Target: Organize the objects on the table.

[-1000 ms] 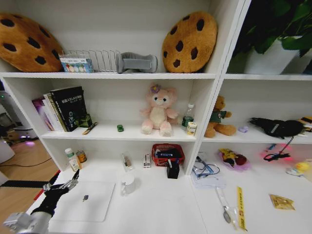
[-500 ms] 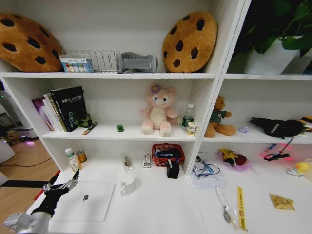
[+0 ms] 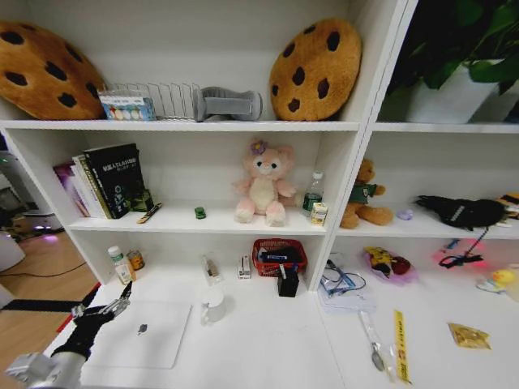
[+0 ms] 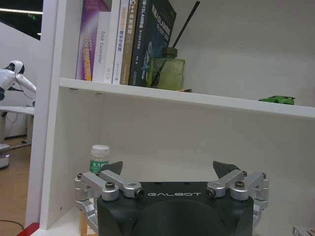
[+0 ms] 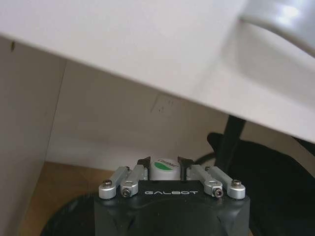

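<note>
Laptop (image 3: 142, 332): slim, silver, lid closed, dark logo at centre, flat on the near-left of the white table (image 3: 268, 340) | Green toy car (image 3: 199, 212): tiny, on the middle shelf, left of the pink plush | Left gripper (image 3: 120, 300): spread wide, empty, at the laptop's far-left corner | Right gripper (image 5: 165, 161): pinching a white cap with a green mark (image 5: 164, 167), under a white surface.

Closed silver laptop (image 3: 142, 333) flat on table (image 3: 268, 348)
</note>
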{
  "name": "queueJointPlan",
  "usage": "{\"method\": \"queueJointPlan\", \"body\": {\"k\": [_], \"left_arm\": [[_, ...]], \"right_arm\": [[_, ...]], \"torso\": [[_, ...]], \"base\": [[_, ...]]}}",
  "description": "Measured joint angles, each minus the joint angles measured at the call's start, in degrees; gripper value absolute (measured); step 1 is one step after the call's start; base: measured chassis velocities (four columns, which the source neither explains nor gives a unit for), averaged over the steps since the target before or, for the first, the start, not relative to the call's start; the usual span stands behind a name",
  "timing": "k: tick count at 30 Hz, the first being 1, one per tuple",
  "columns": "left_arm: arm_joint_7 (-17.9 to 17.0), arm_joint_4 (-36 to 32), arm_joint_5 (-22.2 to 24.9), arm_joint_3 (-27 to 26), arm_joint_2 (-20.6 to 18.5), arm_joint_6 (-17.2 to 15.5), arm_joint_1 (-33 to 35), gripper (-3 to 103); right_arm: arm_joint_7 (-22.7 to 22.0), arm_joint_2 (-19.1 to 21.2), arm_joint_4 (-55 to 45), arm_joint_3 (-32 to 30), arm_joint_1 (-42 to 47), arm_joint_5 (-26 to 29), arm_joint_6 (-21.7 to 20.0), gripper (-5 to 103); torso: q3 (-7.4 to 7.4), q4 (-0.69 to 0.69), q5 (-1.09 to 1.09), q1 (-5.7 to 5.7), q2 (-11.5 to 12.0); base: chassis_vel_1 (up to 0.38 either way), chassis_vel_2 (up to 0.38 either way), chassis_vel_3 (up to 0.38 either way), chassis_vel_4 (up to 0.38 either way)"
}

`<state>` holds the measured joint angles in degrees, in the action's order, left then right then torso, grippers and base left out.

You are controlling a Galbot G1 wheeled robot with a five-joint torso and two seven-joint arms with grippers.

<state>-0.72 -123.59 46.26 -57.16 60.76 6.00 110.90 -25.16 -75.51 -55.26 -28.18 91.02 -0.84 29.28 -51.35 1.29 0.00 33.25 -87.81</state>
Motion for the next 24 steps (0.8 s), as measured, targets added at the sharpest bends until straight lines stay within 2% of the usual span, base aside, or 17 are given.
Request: {"method": "queueJointPlan", "body": {"k": [4, 5, 6, 7, 9, 11, 12, 15, 18, 22, 24], "left_arm": [[0.00, 0.00, 0.00, 0.00, 0.00, 0.00, 0.00, 100], [0.00, 0.00, 0.00, 0.00, 0.00, 0.00, 0.00, 100], [0.00, 0.00, 0.00, 0.00, 0.00, 0.00, 0.00, 100], [0.00, 0.00, 0.00, 0.00, 0.00, 0.00, 0.00, 100], [0.00, 0.00, 0.00, 0.00, 0.00, 0.00, 0.00, 100], [0.00, 0.00, 0.00, 0.00, 0.00, 0.00, 0.00, 100], [0.00, 0.00, 0.00, 0.00, 0.00, 0.00, 0.00, 100], [0.00, -0.01, 0.00, 0.00, 0.00, 0.00, 0.00, 100], [0.00, 0.00, 0.00, 0.00, 0.00, 0.00, 0.00, 100], [0.00, 0.00, 0.00, 0.00, 0.00, 0.00, 0.00, 100], [0.00, 0.00, 0.00, 0.00, 0.00, 0.00, 0.00, 100]], "right_arm": [[0.43, 0.17, 0.36, 0.85, -0.96, 0.20, -0.51, 28], [0.57, 0.16, 0.62, 1.13, -0.93, 0.21, -0.52, 33], [0.57, 0.16, 0.62, 1.13, -0.93, 0.21, -0.52, 33], [0.61, 0.04, 0.78, 1.25, -0.66, 0.15, -0.39, 44], [0.62, -0.07, 0.79, 1.26, -0.42, 0.05, -0.27, 44], [0.66, -0.50, 0.77, 1.04, 0.27, -0.38, 0.16, 55], [0.66, -0.50, 0.77, 1.04, 0.27, -0.38, 0.16, 55], [0.61, -1.23, -0.08, -0.02, 1.30, -1.25, 0.50, 71], [0.55, -1.33, -0.85, -0.20, 2.24, -1.55, 0.54, 77], [0.09, -1.29, -1.09, -1.07, 4.99, -3.07, 2.40, 97], [0.00, -1.29, -1.24, -1.30, 5.74, -3.08, 2.74, 99]], "torso": [[0.00, 0.00, 0.00, 0.00, 0.00], [0.00, 0.01, -0.01, 0.00, 0.00], [0.00, 0.01, -0.01, 0.00, 0.00], [0.00, 0.00, -0.01, 0.00, 0.00], [0.00, 0.01, -0.01, 0.00, 0.00], [0.00, 0.01, -0.01, 0.00, 0.00], [0.00, 0.01, -0.01, 0.00, 0.00], [0.01, 0.01, 0.00, 0.00, 0.00], [0.01, 0.01, -0.01, 0.00, 0.00], [0.01, 0.00, 0.00, 0.00, -0.01], [0.01, 0.00, 0.00, 0.00, -0.01]], "base": [[0.000, 0.000, 0.000, 0.000], [0.000, 0.000, 0.000, 0.000], [0.000, 0.000, 0.000, 0.000], [0.000, 0.000, 0.000, 0.000], [0.000, 0.000, 0.000, 0.000], [0.000, 0.000, 0.000, 0.000], [0.000, 0.000, 0.000, 0.000], [0.000, 0.000, 0.000, 0.000], [0.000, 0.000, 0.000, 0.000], [0.000, 0.000, 0.000, 0.000], [0.000, 0.000, 0.000, 0.000]]}}
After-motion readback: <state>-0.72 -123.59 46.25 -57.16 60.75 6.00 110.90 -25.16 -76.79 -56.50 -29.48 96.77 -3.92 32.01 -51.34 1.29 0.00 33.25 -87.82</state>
